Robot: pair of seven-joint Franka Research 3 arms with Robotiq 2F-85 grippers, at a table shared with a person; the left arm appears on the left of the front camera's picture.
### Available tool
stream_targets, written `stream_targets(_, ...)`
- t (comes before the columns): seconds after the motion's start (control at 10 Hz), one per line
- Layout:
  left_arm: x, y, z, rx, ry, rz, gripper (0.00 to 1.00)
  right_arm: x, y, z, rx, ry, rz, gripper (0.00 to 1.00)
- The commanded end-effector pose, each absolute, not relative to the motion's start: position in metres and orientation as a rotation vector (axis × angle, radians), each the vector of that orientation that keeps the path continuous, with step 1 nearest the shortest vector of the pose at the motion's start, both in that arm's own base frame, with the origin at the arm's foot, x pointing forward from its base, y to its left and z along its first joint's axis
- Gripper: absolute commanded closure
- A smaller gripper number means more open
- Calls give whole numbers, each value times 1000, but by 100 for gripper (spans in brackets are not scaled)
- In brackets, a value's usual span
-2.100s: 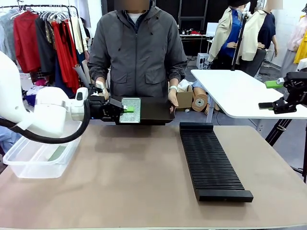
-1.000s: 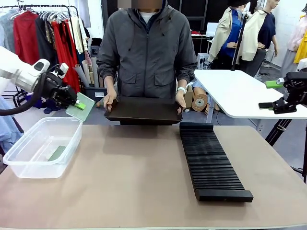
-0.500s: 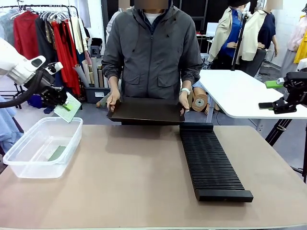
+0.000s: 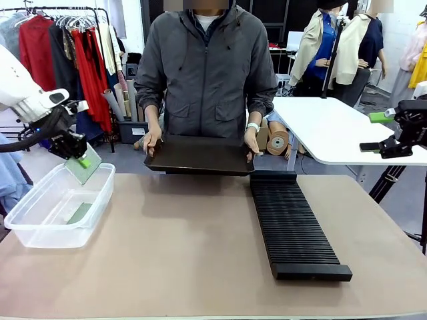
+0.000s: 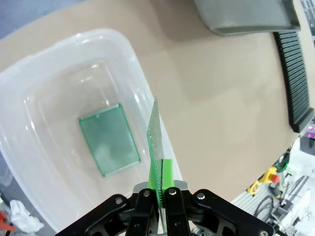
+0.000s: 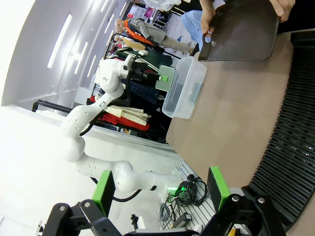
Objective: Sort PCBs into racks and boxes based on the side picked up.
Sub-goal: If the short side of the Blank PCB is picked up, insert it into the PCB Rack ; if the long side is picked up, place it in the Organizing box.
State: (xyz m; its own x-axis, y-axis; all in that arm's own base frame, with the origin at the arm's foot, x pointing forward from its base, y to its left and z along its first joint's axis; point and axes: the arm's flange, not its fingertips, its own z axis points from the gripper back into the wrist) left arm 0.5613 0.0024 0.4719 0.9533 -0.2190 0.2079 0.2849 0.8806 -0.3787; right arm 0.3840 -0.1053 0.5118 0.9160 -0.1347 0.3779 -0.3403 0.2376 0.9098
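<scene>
My left gripper [image 4: 83, 162] is shut on a PCB [image 4: 85, 167], holding it tilted just above the far rim of the clear box [image 4: 40, 233] at the table's left. In the left wrist view that PCB [image 5: 156, 147] stands edge-on between my fingers, over the box [image 5: 29, 162]. Another PCB [image 5: 109, 139], green face up, lies flat on the box floor [image 4: 79, 213]. The long black slotted rack [image 4: 293, 227] lies right of centre. My right gripper [image 4: 387, 130] hangs open at the far right, away from the table; its green pads [image 6: 218, 187] stand wide apart with nothing between them.
A person at the far side holds a flat black tray [image 4: 200, 155] with both hands over the table's far edge. A white side table [image 4: 333, 130] stands at the back right. A clothes rail with garments [image 4: 60, 53] is behind my left arm.
My left gripper carried the PCB from the person's tray leftward and down to the box's far rim. The person has kept hold of the tray. My right arm has not moved.
</scene>
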Motion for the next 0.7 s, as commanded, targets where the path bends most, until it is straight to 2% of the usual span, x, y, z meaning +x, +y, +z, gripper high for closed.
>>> stream_targets(0.0, 559, -1, 468, -361, -111, -245, 100, 382, -104, 511, 1329, -439, 153, 0)
stream_targets(0.3, 559, 4, 460, -329, -123, -223, 100, 382, -104, 511, 1329, -439, 153, 0)
stream_targets(0.6, 565, 9, 437, -371, -117, -207, 100, 382, -104, 511, 1329, -439, 153, 0)
